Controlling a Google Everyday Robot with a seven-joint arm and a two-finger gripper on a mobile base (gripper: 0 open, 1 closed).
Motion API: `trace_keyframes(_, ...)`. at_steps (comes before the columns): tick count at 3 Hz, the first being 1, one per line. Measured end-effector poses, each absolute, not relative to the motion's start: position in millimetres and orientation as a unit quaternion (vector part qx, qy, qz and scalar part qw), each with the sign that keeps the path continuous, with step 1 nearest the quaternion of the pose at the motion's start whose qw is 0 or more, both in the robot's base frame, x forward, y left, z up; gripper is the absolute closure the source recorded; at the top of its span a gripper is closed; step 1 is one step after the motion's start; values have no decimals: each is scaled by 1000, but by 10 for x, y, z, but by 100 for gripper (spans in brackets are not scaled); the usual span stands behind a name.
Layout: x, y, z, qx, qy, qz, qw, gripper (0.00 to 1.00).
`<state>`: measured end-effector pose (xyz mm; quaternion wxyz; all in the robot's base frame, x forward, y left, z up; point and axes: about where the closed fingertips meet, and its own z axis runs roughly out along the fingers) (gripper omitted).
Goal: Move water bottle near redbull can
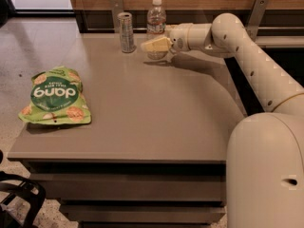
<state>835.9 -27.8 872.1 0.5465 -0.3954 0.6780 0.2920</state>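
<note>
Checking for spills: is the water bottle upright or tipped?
Upright: water bottle stands cap up beside the redbull can, the tool at its lower half.

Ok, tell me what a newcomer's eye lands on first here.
The bright green crinkled snack bag lying left on the grey table stands out first. Next, the bulky cream robot arm stretches in from the right, its gripper at the clear plastic water bottle beside the slim silver redbull can, at the far edge.
</note>
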Motion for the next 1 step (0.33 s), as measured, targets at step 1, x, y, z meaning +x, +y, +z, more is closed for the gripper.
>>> trace_keyframes(1, 8359, -277, 8721, -395, 678, 292, 546, 0)
